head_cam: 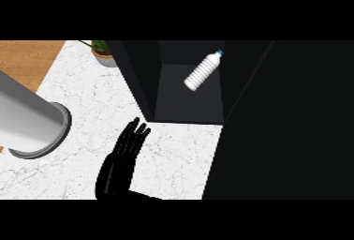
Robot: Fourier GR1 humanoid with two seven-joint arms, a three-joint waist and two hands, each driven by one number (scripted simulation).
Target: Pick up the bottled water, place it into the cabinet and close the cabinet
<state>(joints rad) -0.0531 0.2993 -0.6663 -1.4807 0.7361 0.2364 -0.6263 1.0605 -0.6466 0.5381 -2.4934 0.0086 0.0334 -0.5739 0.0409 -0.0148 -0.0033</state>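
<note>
The bottled water [202, 71], white and ribbed with a blue cap, lies tilted inside the black cabinet [142, 70], cap pointing up and to the right. The cabinet stands open, and its dark door panel [287, 126] fills the right side of the view. My left hand [124, 157] is held open above the marble counter just in front of the cabinet's opening, fingers straight and pointing toward it, holding nothing. It is apart from the bottle. My right hand does not show.
A large grey cylinder [31, 122] stands at the left on the white marble counter [83, 93]. A small potted plant [104, 54] stands at the back beside the cabinet. A wooden surface [27, 58] borders the counter at the top left.
</note>
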